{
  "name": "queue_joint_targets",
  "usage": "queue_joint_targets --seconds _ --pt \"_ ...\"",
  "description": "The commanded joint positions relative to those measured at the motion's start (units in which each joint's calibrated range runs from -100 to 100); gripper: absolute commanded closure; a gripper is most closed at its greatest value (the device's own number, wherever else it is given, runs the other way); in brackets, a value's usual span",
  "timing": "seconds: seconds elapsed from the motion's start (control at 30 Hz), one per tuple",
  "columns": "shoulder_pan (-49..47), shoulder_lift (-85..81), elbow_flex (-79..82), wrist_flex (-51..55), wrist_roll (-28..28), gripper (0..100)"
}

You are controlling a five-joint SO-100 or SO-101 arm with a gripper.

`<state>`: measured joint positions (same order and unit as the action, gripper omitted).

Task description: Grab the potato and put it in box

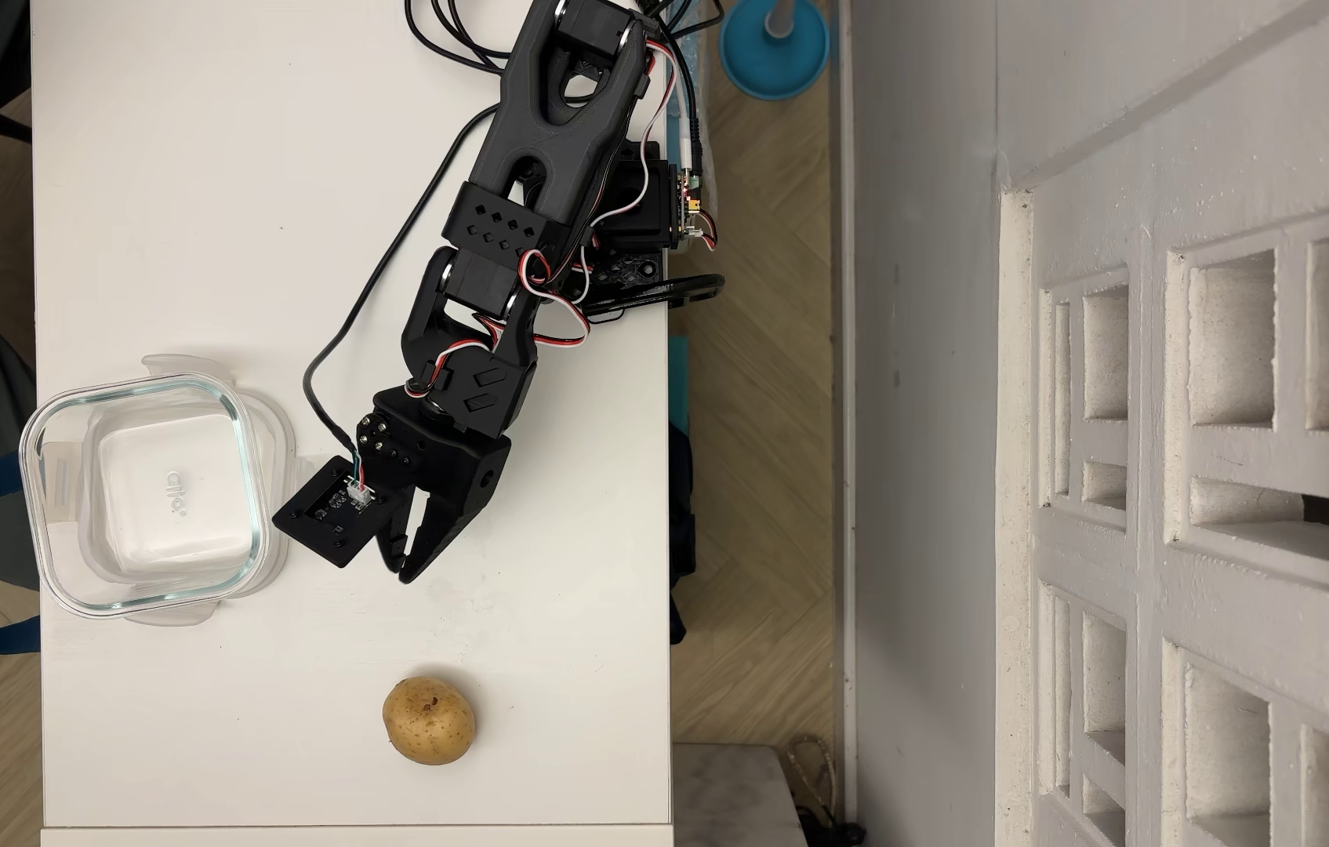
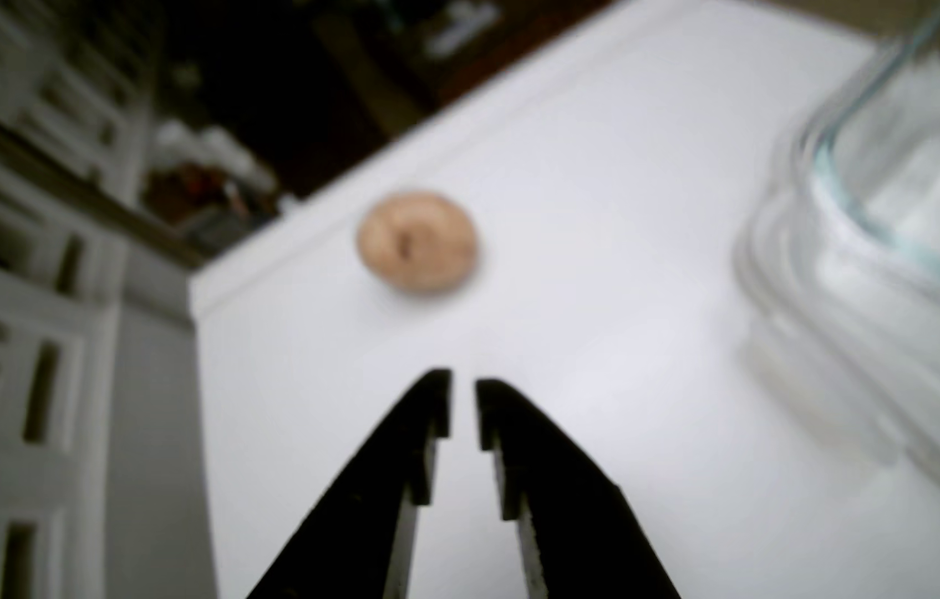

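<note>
The potato (image 1: pixel 429 721), tan-yellow with a dark spot, lies on the white table near its lower edge in the overhead view. It shows blurred ahead of the fingers in the wrist view (image 2: pixel 417 242). The box (image 1: pixel 258 497) is a clear glass container at the table's left edge and holds nothing; in the wrist view (image 2: pixel 836 190) it is at the right. My gripper (image 1: pixel 403 572) hovers between them, right of the box and well above the potato in the overhead view. In the wrist view (image 2: pixel 463 383) its tips are nearly together with nothing between them.
A translucent plastic lid (image 1: pixel 280 432) lies under the box. A black cable (image 1: pixel 367 301) runs across the table to the wrist camera. The arm base (image 1: pixel 636 212) sits at the table's right edge. The table (image 1: pixel 237 733) ends just below the potato.
</note>
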<state>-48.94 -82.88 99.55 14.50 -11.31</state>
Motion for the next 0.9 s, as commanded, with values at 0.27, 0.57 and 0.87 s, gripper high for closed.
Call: queue_joint_targets --seconds 0.27,0.57,0.87 --pt "-0.8 -0.8 0.0 0.9 0.2 97" --pt "-14.2 0.3 -0.6 -1.7 -2.2 77" --pt "-14.6 0.3 -2.3 0.1 -1.5 73"
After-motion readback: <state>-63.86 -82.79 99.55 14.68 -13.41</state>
